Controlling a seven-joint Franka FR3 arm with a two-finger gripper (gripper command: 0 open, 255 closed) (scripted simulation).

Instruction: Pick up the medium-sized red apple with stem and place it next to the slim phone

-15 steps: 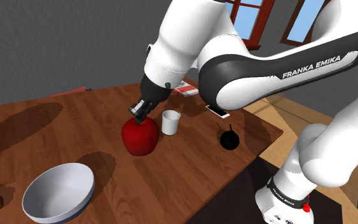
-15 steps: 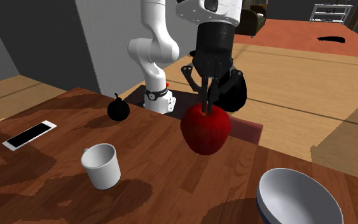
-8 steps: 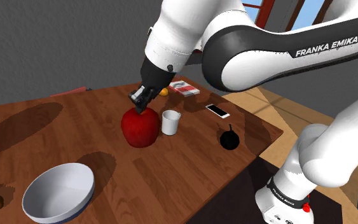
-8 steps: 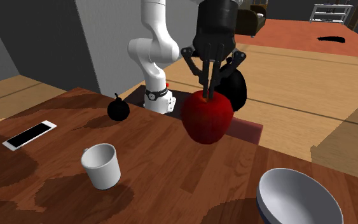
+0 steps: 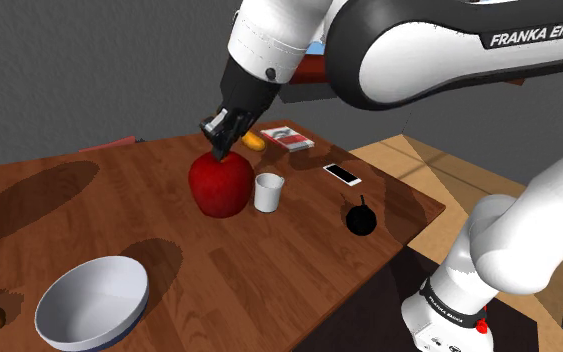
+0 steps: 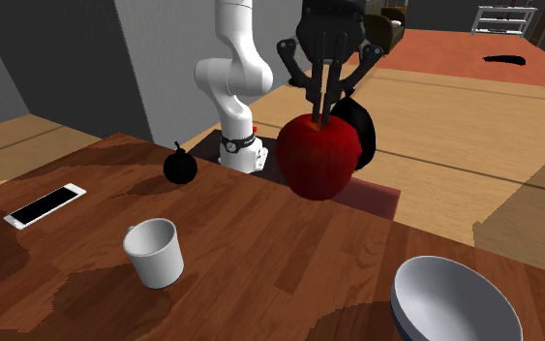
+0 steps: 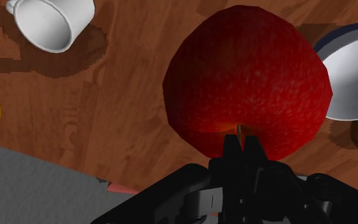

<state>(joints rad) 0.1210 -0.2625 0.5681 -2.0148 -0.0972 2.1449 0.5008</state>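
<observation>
Black jaws clamp the top of a round red apple (image 6: pixel 318 157), held above the brown wooden surface (image 6: pixel 260 266).

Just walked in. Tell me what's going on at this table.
The robot's black hand is shut on the stem of a big red apple, which appears lifted clear of the wooden table. The slim phone lies flat on the table, past the white cup toward the shoulder view's right. The apple is not yet beside the phone, so carrying it over and setting it down is what remains.
</observation>
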